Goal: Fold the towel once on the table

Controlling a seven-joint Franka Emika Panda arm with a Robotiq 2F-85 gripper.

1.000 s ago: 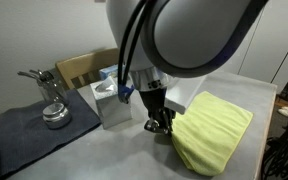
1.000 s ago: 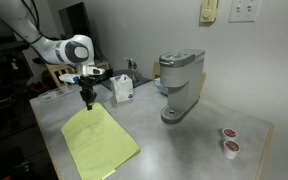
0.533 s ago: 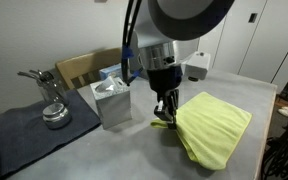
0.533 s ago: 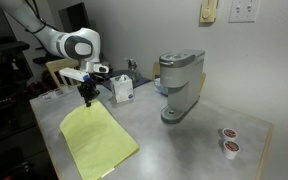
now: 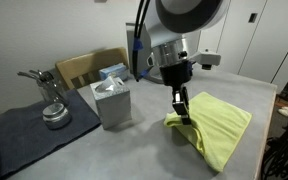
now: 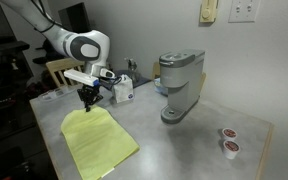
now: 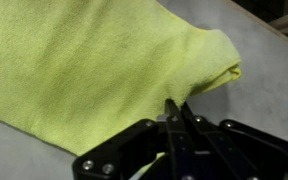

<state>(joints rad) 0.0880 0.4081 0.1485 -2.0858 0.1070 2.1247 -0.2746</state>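
Note:
The lime yellow-green towel [image 5: 216,125] lies on the light grey table [image 5: 114,150], also seen in the other exterior view [image 6: 96,142]. My gripper [image 5: 183,113] is shut on a corner of the towel and lifts that corner above the table, so the cloth bunches there. It also shows in an exterior view [image 6: 86,100], over the towel's far corner. In the wrist view the closed fingers [image 7: 176,112] pinch the towel's edge [image 7: 104,60], and a fold hangs to the right of them.
A tissue box [image 5: 111,98] stands next to the towel, with a wooden chair [image 5: 84,66] behind it. A dark mat with a silver-lidded jar and a cup of utensils lies at the table's end. A coffee machine [image 6: 180,85] and two pods [image 6: 228,141] stand further along.
My gripper has risen and moved across the towel with the corner pinched, pulling that corner up and inward from the tissue box side.

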